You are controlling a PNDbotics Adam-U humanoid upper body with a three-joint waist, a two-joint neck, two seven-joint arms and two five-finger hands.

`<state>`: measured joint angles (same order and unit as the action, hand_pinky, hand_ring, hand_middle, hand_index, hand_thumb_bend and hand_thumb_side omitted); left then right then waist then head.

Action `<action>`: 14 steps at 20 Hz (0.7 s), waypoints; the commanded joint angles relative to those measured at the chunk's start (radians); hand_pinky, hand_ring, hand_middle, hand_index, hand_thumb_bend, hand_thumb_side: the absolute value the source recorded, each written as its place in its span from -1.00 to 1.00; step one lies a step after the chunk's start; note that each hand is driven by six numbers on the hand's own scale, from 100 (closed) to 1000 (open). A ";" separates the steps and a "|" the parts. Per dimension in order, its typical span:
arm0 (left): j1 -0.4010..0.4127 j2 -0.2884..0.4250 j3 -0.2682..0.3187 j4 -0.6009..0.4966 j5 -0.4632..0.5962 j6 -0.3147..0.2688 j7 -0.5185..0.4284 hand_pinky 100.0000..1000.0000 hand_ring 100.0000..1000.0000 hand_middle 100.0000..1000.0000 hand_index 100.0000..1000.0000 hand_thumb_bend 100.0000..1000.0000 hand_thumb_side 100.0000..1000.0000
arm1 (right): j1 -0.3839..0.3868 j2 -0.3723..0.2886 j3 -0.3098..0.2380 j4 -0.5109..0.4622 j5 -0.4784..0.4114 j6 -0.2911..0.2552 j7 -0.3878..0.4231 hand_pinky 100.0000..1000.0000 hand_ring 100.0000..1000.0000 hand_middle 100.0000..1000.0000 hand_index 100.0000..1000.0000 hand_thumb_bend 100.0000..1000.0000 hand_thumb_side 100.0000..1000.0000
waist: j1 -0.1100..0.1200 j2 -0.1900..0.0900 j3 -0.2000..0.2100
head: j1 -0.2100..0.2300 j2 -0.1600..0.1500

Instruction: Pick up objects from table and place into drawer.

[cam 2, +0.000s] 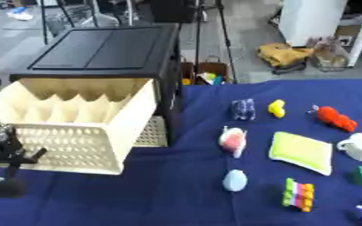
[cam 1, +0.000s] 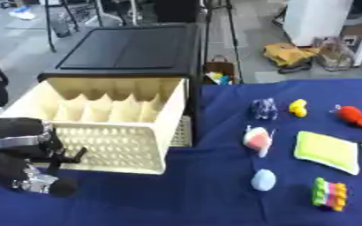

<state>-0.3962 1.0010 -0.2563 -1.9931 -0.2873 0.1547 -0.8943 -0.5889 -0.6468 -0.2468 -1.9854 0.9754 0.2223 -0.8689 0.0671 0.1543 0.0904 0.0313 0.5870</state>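
Cream plastic drawer was pulled out of the black cabinet, long axis running side to side, so that's the landmark. Just beside its front left corner sat the left hand, black and silver, but honestly couldn't tell how its fingers were set or whether it held anything. Right of the drawer, on the blue cloth, lay the yellow sponge, long side angled down and to the right, plus a red toy, a white mug and a light blue egg-shaped thing.
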 commanded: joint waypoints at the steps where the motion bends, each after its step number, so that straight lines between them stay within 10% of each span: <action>1: 0.002 0.018 -0.035 -0.007 0.043 0.002 -0.013 -0.77 -0.25 -0.22 0.83 1.00 1.00 | -0.015 -0.017 -0.004 -0.015 0.004 0.010 -0.010 0.07 0.22 0.14 0.27 -1.00 1.00 | -0.002 -0.009 -0.002 | 0.005 -0.006; 14: -0.005 0.004 -0.028 -0.007 0.029 0.041 -0.013 -1.00 -0.77 -0.73 0.34 0.74 1.00 | -0.014 -0.014 -0.004 -0.015 0.004 0.013 -0.013 0.06 0.21 0.14 0.27 -1.00 1.00 | -0.004 -0.008 -0.004 | 0.004 -0.011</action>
<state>-0.4015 1.0021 -0.2619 -1.9940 -0.2781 0.1882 -0.8946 -0.5890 -0.6459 -0.2467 -1.9854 0.9754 0.2218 -0.8693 0.0670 0.1541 0.0886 0.0322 0.5864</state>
